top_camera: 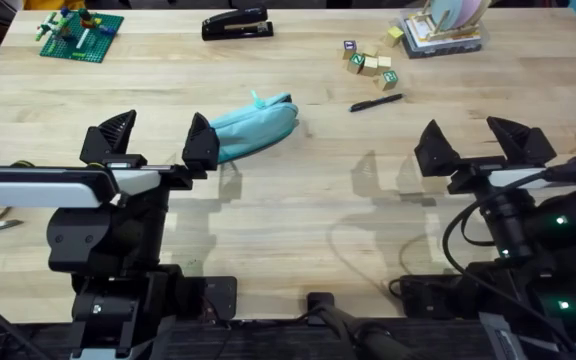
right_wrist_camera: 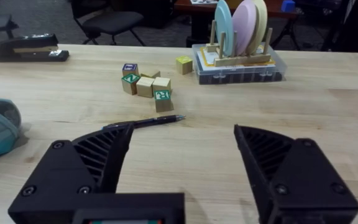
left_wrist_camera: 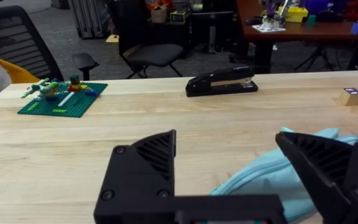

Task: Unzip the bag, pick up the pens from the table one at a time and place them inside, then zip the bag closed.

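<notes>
— Teal fabric is what stands out: the bag point(top_camera: 253, 127) lies on the pale wooden table point(top_camera: 298, 200), left of the middle, looking shut, though I cannot make out the zip line. Its long axis runs on a slant, the near end toward the left arm and the far end angled toward the middle.

— Which arm is closer to it?

— The left gripper point(top_camera: 150, 145), I'd say. Its black fingers are spread wide, holding nothing, and one finger overlaps the bag's near end from above; I cannot tell whether it touches.

— And the pen?

— One thin black pen point(top_camera: 376, 102) lies beyond the bag, toward the right, near some wooden blocks point(top_camera: 370, 62). The right gripper point(top_camera: 483, 145) hangs nearer it, fingers also wide apart and empty, well short of the pen.
</notes>
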{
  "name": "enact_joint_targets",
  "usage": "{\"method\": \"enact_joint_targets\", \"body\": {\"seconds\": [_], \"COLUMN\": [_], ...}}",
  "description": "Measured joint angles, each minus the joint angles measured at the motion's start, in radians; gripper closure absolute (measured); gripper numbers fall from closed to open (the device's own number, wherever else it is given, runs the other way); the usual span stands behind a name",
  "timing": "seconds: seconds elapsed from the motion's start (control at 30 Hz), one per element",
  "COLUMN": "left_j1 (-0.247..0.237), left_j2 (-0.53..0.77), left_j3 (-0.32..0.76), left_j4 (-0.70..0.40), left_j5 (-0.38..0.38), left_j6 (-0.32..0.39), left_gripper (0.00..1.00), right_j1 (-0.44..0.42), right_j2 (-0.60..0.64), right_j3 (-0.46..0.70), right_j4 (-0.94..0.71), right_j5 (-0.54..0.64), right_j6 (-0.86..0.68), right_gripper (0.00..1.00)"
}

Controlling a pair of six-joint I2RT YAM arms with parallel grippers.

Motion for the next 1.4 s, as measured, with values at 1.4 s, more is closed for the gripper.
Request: {"method": "enact_joint_targets", "body": {"seconds": [1.4], "left_j1": [0.0], "left_j2": [0.056], "left_j3": [0.332], "left_j4": [-0.285], "left_j5": [0.006], "left_j6": [0.007], "left_gripper": [0.008], "right_j1": [0.0], "right_j2": [0.131], "right_j3": [0.293], "right_j4": [-0.186], "right_j5": [-0.006], "right_j6": [0.0], "right_gripper": [0.004]}}
